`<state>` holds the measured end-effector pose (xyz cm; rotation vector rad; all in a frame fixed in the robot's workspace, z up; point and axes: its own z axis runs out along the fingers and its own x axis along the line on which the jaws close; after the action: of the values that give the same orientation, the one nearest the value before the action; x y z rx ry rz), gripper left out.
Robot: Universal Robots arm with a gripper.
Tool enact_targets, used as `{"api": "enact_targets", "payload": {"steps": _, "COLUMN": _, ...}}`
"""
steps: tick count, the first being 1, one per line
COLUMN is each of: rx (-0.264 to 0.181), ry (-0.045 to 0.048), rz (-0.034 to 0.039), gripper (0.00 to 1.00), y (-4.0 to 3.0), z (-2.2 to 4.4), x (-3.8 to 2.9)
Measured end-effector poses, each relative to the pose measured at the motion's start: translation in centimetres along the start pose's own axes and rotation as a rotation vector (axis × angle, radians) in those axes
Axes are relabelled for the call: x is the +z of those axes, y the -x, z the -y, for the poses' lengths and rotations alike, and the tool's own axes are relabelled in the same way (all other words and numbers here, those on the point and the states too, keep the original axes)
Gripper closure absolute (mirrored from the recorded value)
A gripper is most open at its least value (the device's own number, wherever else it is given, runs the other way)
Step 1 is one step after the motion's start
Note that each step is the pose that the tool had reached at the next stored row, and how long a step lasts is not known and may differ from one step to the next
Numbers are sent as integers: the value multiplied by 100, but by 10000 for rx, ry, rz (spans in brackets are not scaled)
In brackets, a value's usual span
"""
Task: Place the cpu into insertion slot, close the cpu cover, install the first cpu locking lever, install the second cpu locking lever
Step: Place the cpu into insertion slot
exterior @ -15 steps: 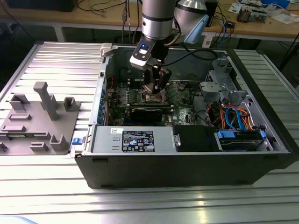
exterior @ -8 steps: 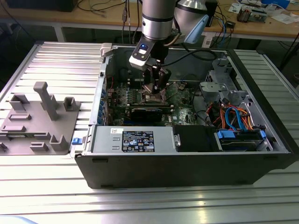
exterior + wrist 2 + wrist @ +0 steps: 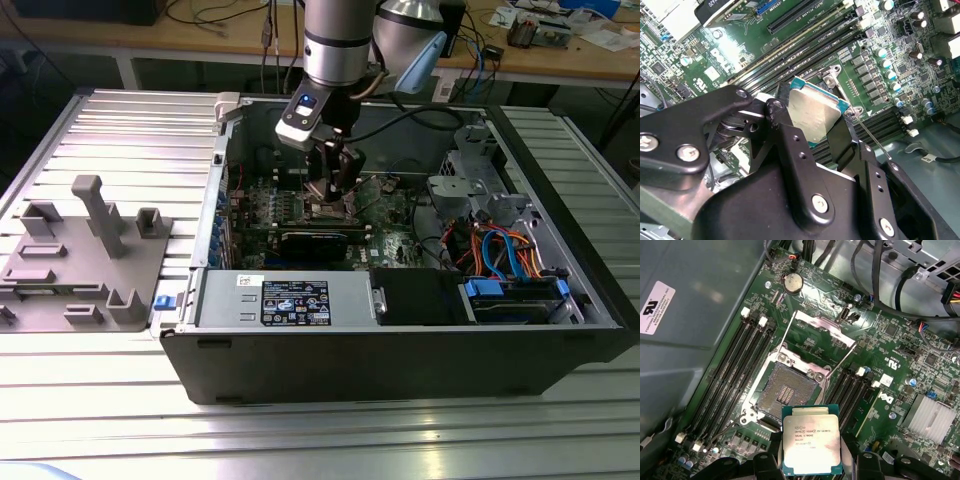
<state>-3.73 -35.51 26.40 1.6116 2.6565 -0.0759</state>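
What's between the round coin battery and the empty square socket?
In the first wrist view: the cpu cover, swung open, between the coin battery and the insertion slot.

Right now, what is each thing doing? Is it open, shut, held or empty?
cpu: held by the gripper above the board, not yet in the slot.
gripper: shut on the cpu.
insertion slot: empty and uncovered.
cpu cover: flipped open, up off the slot.
locking lever: released, sticking up.
computer case: side open.
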Motion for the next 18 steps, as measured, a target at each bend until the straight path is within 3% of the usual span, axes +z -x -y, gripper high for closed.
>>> {"api": "enact_targets", "payload": {"steps": 18, "rx": 110, "ry": -6, "rz": -4, "gripper": 45, "y": -1, "z": 0, "x": 11}}
